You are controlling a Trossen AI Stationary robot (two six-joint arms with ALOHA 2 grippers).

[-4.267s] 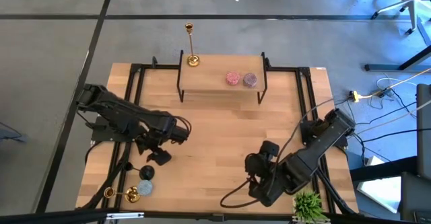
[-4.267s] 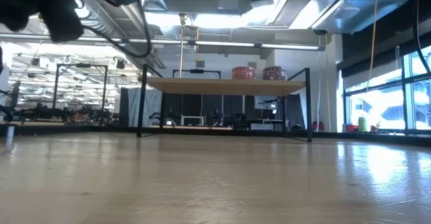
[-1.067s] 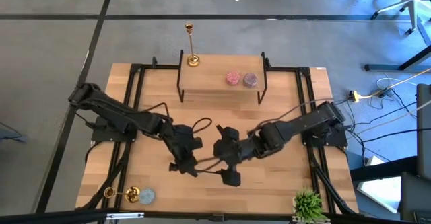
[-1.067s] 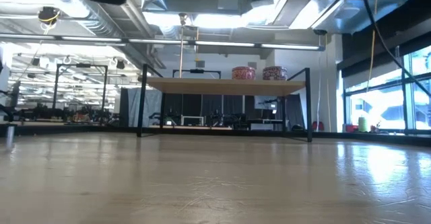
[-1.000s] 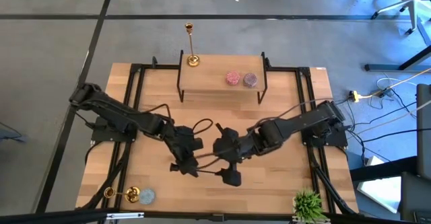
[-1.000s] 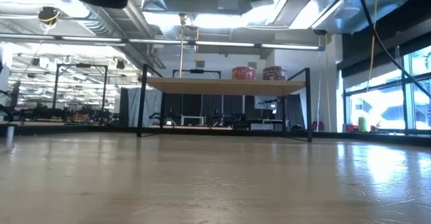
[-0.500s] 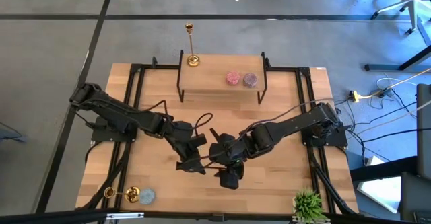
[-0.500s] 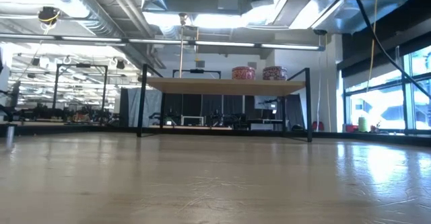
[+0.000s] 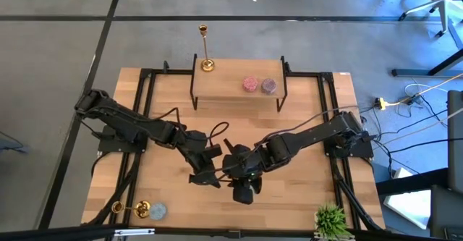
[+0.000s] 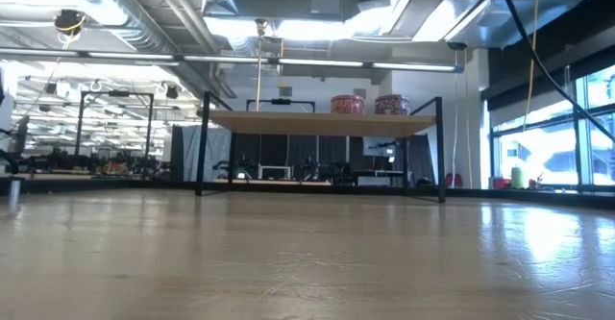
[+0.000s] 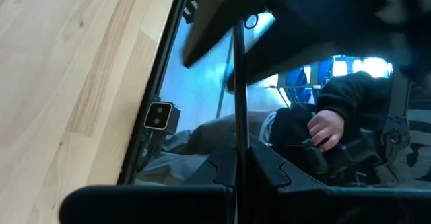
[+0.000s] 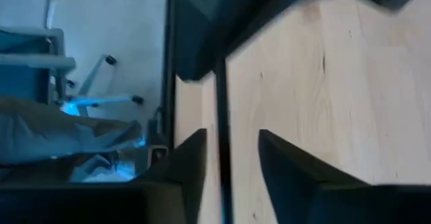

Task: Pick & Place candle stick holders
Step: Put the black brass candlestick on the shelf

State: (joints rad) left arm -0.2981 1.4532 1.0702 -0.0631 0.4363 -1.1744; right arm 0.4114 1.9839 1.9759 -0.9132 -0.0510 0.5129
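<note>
While one slim gold candlestick holder (image 9: 205, 49) stands at the raised wooden shelf's (image 9: 239, 90) left end, its twin (image 9: 130, 209) lies near the wooden table's (image 9: 304, 118) front-left corner. The left gripper (image 9: 205, 174) and right gripper (image 9: 235, 170) meet mid-table around a thin dark rod (image 12: 221, 126); the left is closed, the right partly open.

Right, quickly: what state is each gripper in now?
Left gripper: closed on a thin dark rod.
Right gripper: open, the rod between its fingers.

One slim, shiny gold candle stick holder (image 9: 205, 49) stands upright at the left end of a small raised wooden shelf, its round flared base on the shelf's corner, its thin stem rising to a small cup on top; the low view shows its stem (image 10: 258, 65) straight above the shelf. A second gold candle stick holder (image 9: 130, 210) lies flat on its side near the table's front left corner, stem level, its base just beside a pale round disc
</note>
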